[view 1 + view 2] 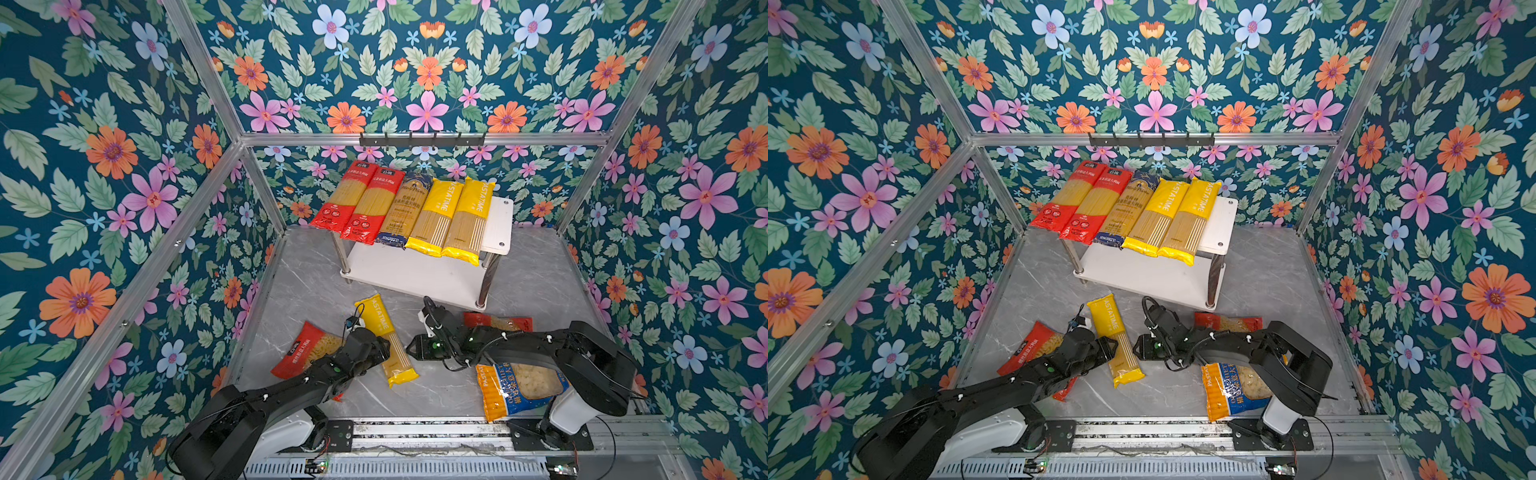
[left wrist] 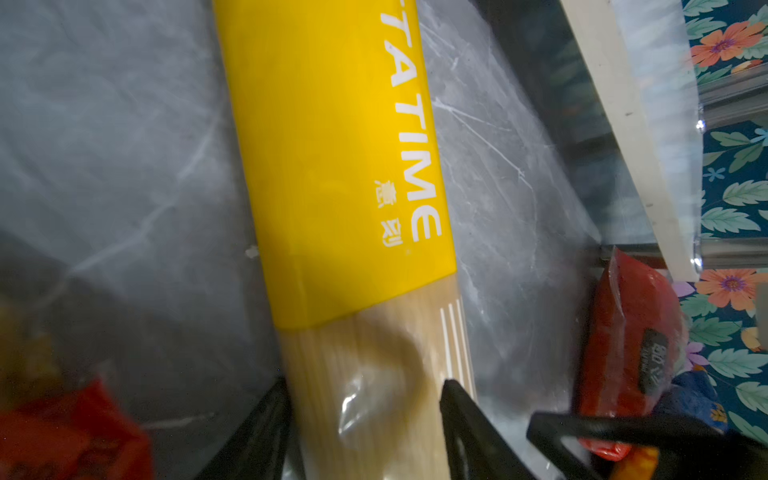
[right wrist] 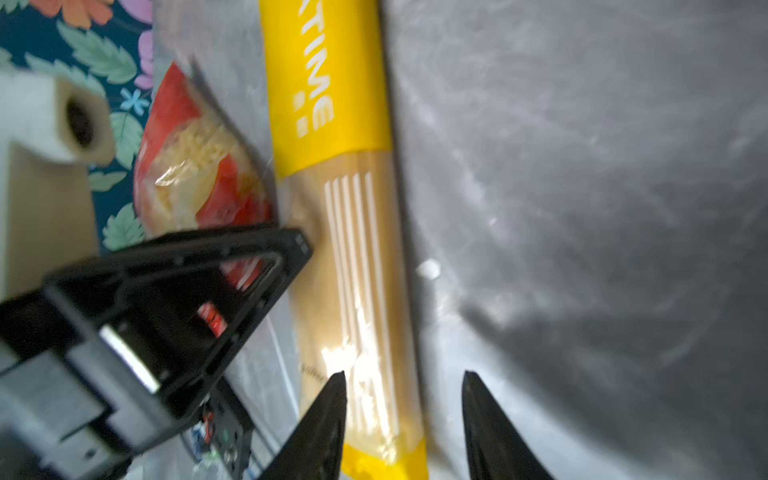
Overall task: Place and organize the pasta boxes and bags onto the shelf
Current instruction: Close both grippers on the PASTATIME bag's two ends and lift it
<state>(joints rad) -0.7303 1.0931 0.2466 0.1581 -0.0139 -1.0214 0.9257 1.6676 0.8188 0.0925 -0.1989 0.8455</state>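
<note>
Five packs (image 1: pixel 409 212), both top views: across the shelf (image 1: pixel 498 224) top, frame centre; yellow pack (image 1: pixel 376 318) flat on table (image 1: pixel 311 270), lower centre, left gripper (image 1: pixel 387 345) and right gripper (image 1: pixel 411 348) at its middle.
Room, both top views: slick marble-look table; floral walls (image 1: pixel 872 199) close round.
Left wrist, yellow pack (image 2: pixel 332 166): likely stiff, light, slippery film; fingers (image 2: pixel 465 415) hug both edges; grip cannot be told.
Right wrist, yellow pack (image 3: pixel 357 249): fingers (image 3: pixel 328 415) apart, one over it, one over bare table; best held mid-length.
</note>
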